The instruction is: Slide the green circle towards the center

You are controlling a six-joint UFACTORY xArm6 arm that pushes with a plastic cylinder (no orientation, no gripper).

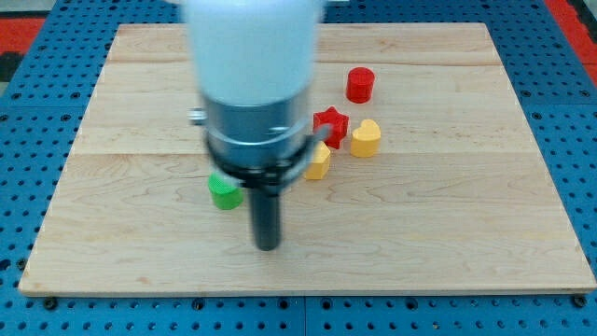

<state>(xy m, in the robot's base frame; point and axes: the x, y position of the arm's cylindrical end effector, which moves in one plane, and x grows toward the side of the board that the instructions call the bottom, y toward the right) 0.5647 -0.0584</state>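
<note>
The green circle (223, 192) lies on the wooden board (448, 205), left of the middle, partly hidden behind the arm's grey body. My tip (268, 246) is at the lower end of the dark rod, just below and to the right of the green circle, a short way apart from it.
A red cylinder (360, 84) sits toward the view's top right. A red star (332, 122), a yellow heart (366, 138) and another yellow block (318, 161) cluster right of the arm. The board lies on a blue pegboard (28, 112).
</note>
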